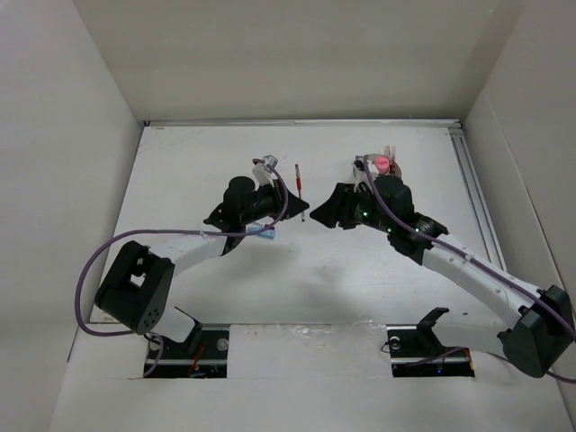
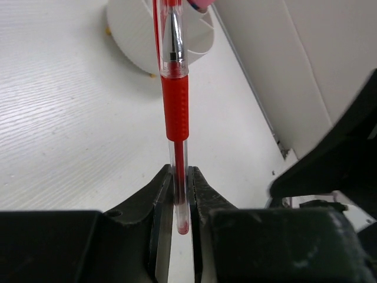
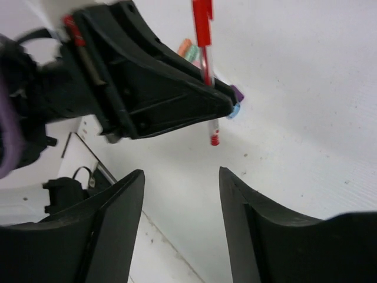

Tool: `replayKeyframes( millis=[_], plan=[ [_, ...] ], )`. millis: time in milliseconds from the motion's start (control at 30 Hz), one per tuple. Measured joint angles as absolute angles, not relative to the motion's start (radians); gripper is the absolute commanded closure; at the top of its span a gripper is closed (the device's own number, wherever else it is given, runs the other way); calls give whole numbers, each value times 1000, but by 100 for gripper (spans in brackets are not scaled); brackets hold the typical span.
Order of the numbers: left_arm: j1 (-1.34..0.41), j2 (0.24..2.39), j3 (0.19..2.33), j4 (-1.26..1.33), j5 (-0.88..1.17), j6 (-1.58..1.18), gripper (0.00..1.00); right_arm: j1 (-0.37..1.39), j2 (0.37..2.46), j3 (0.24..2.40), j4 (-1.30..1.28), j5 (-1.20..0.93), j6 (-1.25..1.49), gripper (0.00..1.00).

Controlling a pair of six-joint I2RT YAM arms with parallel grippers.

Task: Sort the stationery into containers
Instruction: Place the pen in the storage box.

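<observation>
My left gripper (image 1: 301,205) is shut on the rear end of a thin red pen (image 1: 298,174). In the left wrist view the pen (image 2: 175,94) stands out from between the fingers (image 2: 159,194) toward the round white tub (image 2: 132,35). My right gripper (image 1: 317,216) is open and empty, just right of the left gripper's tip. In the right wrist view its jaws stand wide apart below the left gripper (image 3: 221,101) and the pen (image 3: 202,23). The tub (image 1: 363,161) is partly hidden behind the right wrist; pink and red items (image 1: 382,164) stick out of it.
Short pastel pieces lie on the table under the left arm: a blue one (image 1: 265,231), and orange and green ones (image 3: 188,50) in the right wrist view. A metal rail (image 1: 475,193) runs along the table's right edge. White walls enclose the table.
</observation>
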State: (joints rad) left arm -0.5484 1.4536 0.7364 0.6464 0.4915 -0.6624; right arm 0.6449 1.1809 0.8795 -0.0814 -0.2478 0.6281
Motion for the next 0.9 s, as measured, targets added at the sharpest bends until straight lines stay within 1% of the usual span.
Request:
replayKeyframes(
  millis=[67,200,367,500,600,633,700,733,800,833,900],
  plan=[
    [-549,1452,738,611,464,-632,95,639,1144,880,-81,-237,629,35],
    [-573,1441,741,556,403,-564,95,629,1139,918,-83,-183,645,34],
    [-603,1431,749,523,382,-505,95,629,1282,1049,-80,-104,666,34],
    [-602,1423,749,519,387,-482,95,630,1388,1101,-79,-65,677,34],
    [-601,1422,749,522,395,-474,95,630,1451,1122,-83,-50,682,41],
    [-601,1422,750,524,400,-472,95,630,1468,1128,-83,-45,685,46],
    [-601,1422,750,525,409,-471,95,630,1497,1142,-84,-41,689,49],
    [-601,1422,750,525,413,-471,95,630,1508,1150,-83,-43,692,49],
    [-601,1422,750,529,421,-471,95,632,1521,1164,-83,-44,693,58],
    [-601,1422,750,530,422,-471,95,636,1528,1173,-81,-44,695,58],
    [-601,1422,750,533,429,-471,95,637,1546,1194,-79,-44,698,70]
  ],
)
